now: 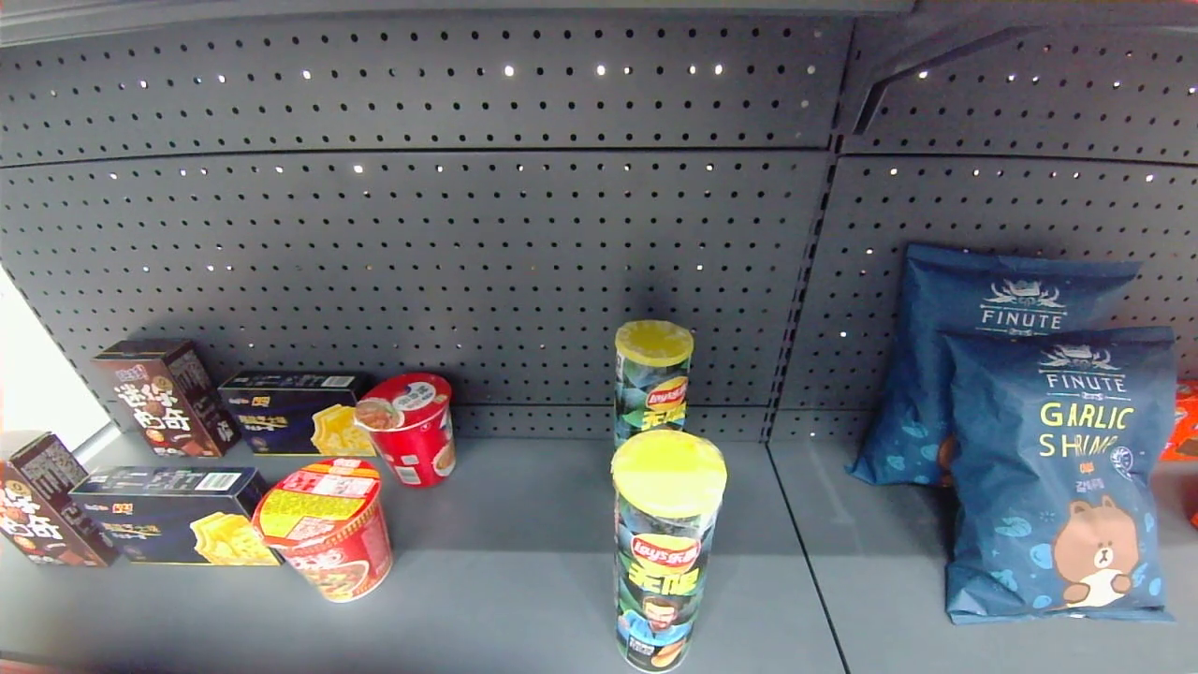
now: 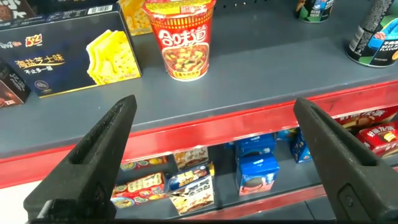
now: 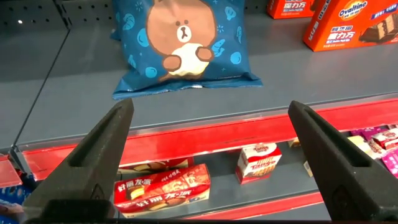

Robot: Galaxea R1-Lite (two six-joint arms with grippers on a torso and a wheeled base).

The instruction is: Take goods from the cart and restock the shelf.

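Both arms hang just off the near red edge of the shelf [image 1: 524, 552]. Left gripper [image 2: 214, 102]: fingers wide apart, empty, facing the upright noodle cup [image 2: 183, 40]. Right gripper [image 3: 210, 104]: fingers wide apart, empty, facing the bear-printed snack bag [image 3: 183, 40]. Which way the cart lies from either arm cannot be told. The wrist views add a lower shelf [image 3: 280, 183] holding boxes. The head view adds two upright chip cans [image 1: 666, 543], one behind the other.
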